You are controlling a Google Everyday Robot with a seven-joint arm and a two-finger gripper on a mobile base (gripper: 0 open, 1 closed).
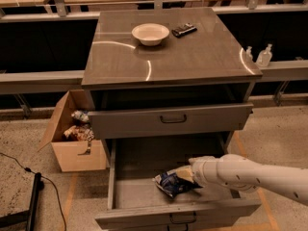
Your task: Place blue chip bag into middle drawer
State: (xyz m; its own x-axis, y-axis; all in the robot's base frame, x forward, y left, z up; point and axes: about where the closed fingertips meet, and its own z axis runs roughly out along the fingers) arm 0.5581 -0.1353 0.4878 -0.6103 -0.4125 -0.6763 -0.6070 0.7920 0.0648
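The blue chip bag [172,183] is a crumpled dark-blue foil bag with white patches. It lies low in the open middle drawer [139,189], on or just above its grey floor, right of centre. My gripper [188,175] is at the bag's right end, touching it, at the tip of the white arm that reaches in from the right. The drawer is pulled far out, with its front panel [144,215] and dark handle at the bottom of the view.
The upper drawer [168,119] is pulled slightly out above. A white bowl [150,33] and a small black device [184,30] sit on the cabinet top. A cardboard box [72,134] of snacks stands on the floor at left. Two bottles [263,57] stand at right.
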